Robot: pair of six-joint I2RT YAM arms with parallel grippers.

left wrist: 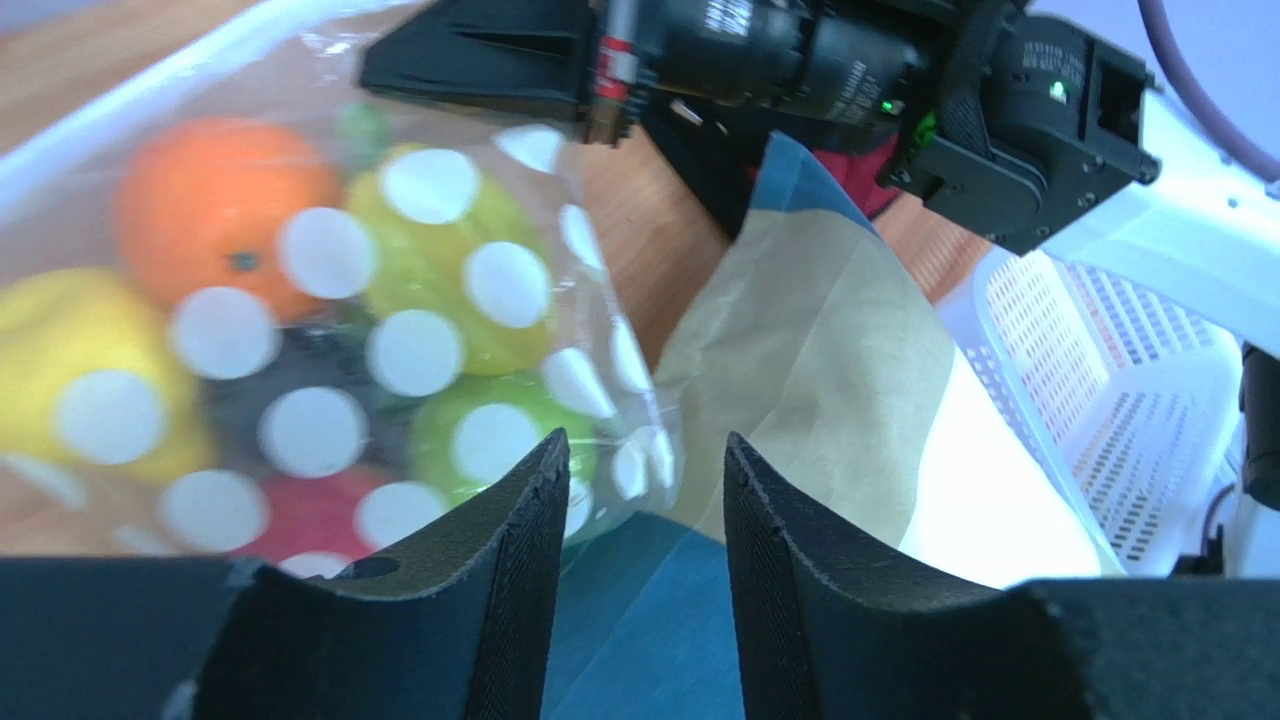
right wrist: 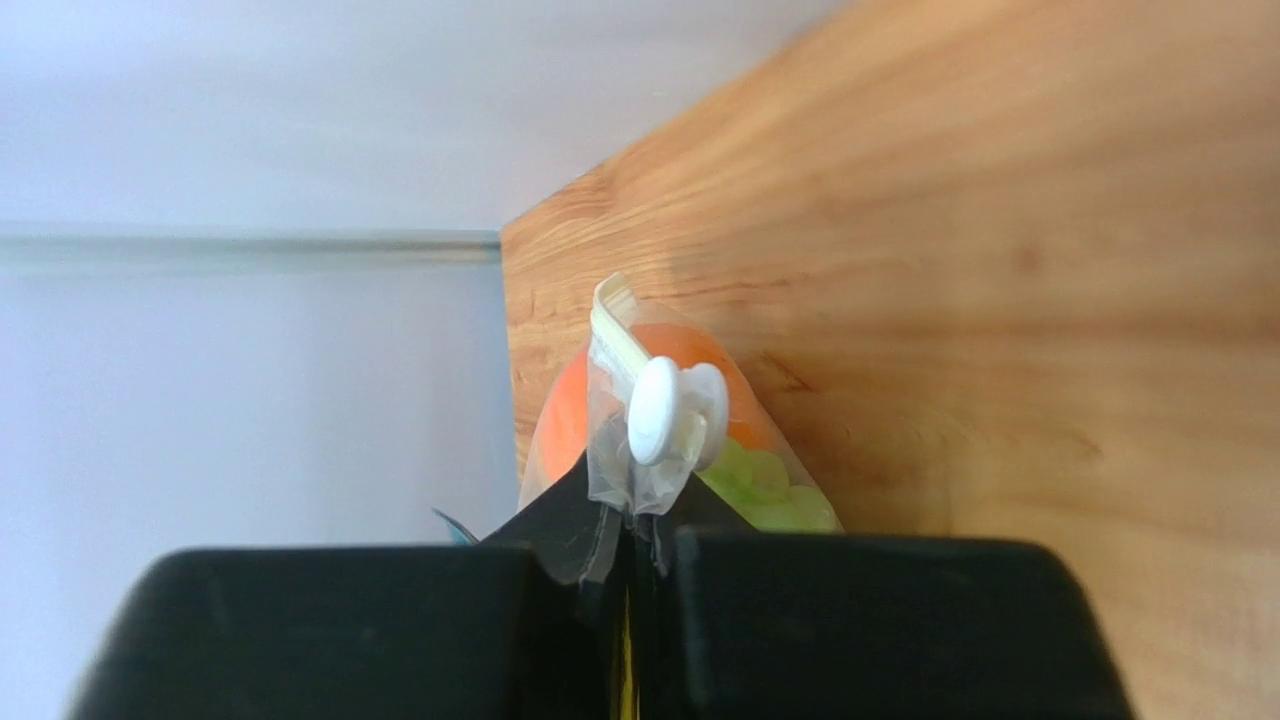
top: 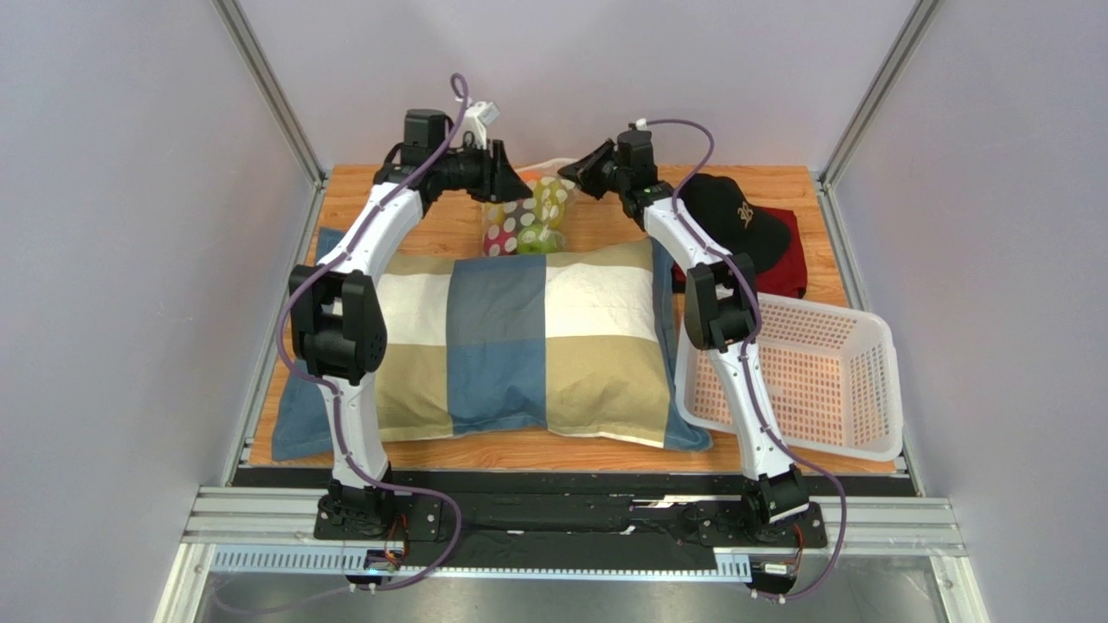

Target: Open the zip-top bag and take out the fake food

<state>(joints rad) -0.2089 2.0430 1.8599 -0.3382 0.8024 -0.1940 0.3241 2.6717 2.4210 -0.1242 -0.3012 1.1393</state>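
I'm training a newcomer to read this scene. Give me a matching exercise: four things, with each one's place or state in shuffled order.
Things:
1. left gripper
2. right gripper
3. white basket
4. black cap

Place or state:
a. lies on the red cloth
b. shut on the zip-top bag just under its slider
c. jaws apart
d. to the right of the pillow

Pairs: 1-c, 2-b, 3-d, 4-a
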